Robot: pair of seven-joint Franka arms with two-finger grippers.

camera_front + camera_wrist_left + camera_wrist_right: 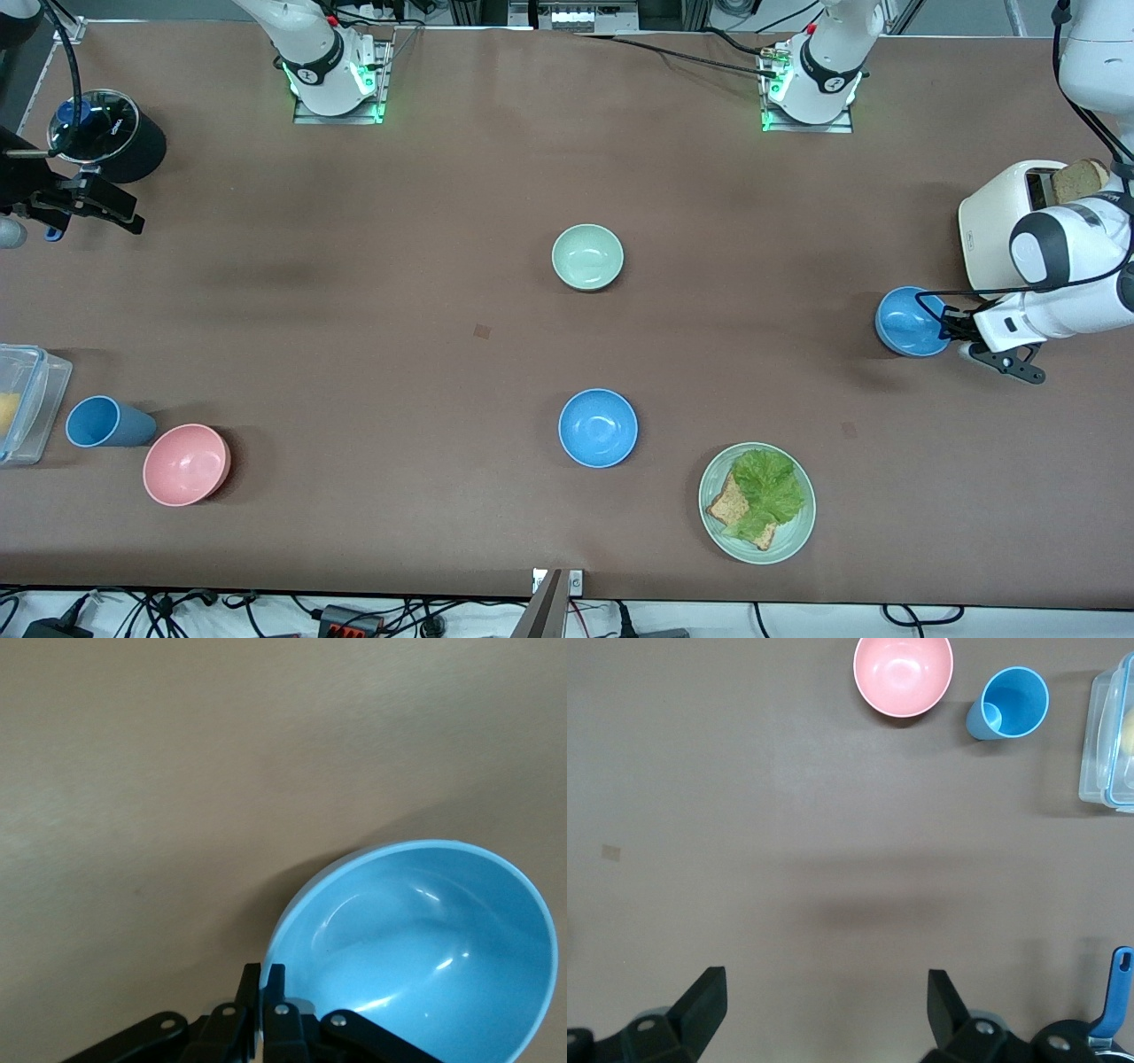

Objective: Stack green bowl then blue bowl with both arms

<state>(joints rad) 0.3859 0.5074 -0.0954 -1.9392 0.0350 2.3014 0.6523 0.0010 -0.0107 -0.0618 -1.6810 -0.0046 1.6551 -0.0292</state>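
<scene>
The pale green bowl [587,257] stands upright at the middle of the table. A blue bowl [598,428] sits nearer to the front camera than it. At the left arm's end, next to the toaster, my left gripper [946,326] [264,970] is shut on the rim of a second blue bowl [911,321] [425,948], which is tilted. My right gripper [115,208] [827,979] hangs open over bare table at the right arm's end, with nothing between its fingers.
A cream toaster [1001,221] with bread stands by the left arm. A green plate [797,532] holds lettuce and toast. A pink bowl [186,463] [904,673], a blue cup [102,422] [1010,704], a clear box [35,403] and a black pot [111,133] crowd the right arm's end.
</scene>
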